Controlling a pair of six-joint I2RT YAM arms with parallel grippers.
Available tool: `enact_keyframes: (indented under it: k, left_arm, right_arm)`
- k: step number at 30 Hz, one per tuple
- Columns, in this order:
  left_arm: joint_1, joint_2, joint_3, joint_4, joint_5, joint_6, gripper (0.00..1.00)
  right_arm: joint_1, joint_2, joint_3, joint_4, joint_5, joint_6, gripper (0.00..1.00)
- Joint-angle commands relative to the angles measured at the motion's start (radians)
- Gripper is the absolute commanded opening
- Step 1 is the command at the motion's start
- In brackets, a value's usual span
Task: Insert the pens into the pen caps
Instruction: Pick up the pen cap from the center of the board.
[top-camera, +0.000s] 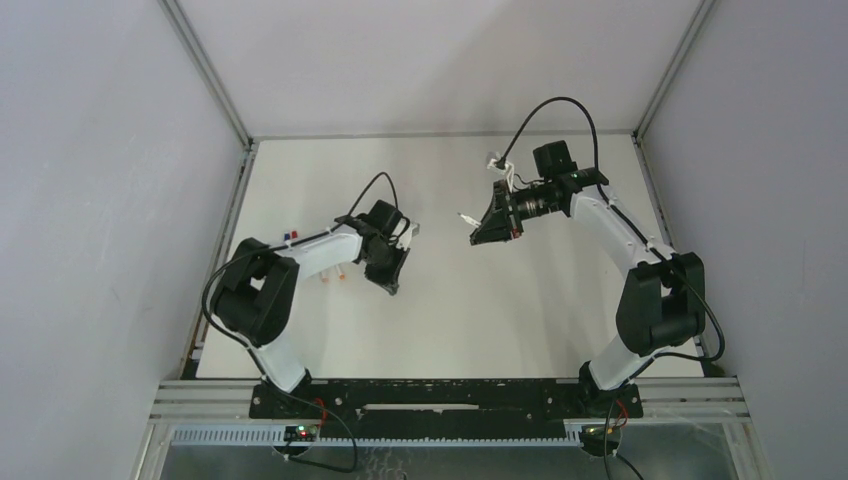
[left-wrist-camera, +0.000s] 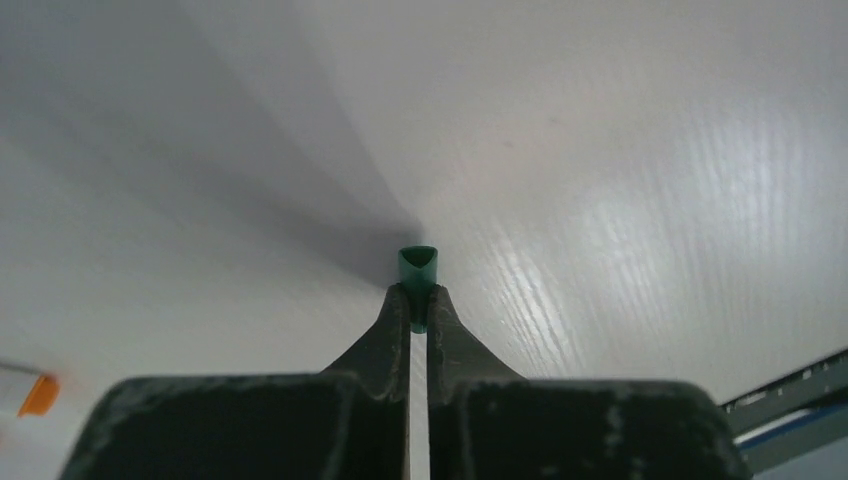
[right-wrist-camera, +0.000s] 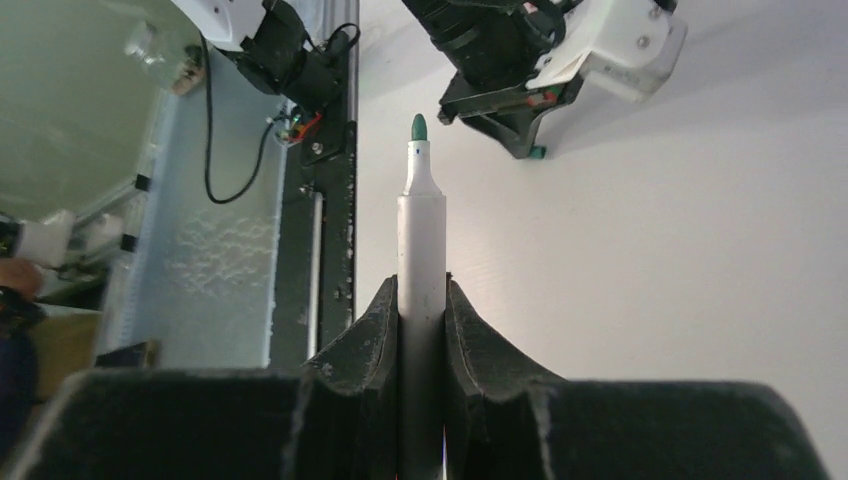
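My right gripper is shut on a white-barrelled pen with a green tip, which sticks straight out beyond the fingers. My left gripper is shut on a small green pen cap, its open end facing away from the wrist. In the top view the left gripper is low over the table's middle and the right gripper is raised, with a gap between them. The right wrist view shows the left gripper's fingers and the green cap beyond the pen's tip and to its right.
Two pens with red or orange ends lie beside the left arm, and an orange-ended pen shows in the left wrist view. Small blue and red caps lie near the left wall. Walls enclose the table.
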Motion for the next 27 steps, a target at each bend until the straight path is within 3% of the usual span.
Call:
enact_keyframes:
  k: [1,5,8,15,21,27]
  left_arm:
    - [-0.010,-0.079,0.018,0.000,0.185,0.177,0.00]
    - [-0.008,-0.078,0.037,-0.024,0.343,0.226,0.00]
    - [-0.009,-0.063,0.054,-0.041,0.479,0.232,0.00]
    - [-0.009,-0.050,0.086,-0.087,0.727,0.228,0.00]
    - [-0.010,-0.021,0.121,-0.109,0.899,0.216,0.00]
    - [-0.010,0.000,0.143,-0.134,0.983,0.226,0.00]
  right_arm:
    - [-0.004,-0.011,0.071,-0.264,0.012,-0.463,0.00]
    - [-0.002,-0.019,0.072,-0.447,0.087,-0.888,0.00]
    - [0.010,-0.030,0.056,-0.487,0.166,-1.089,0.00]
    - [0.100,-0.026,0.005,-0.465,0.375,-1.262,0.00]
    - [0.190,-0.023,-0.014,-0.406,0.477,-1.267,0.00]
    - [0.290,-0.023,-0.043,-0.349,0.566,-1.238,0.00]
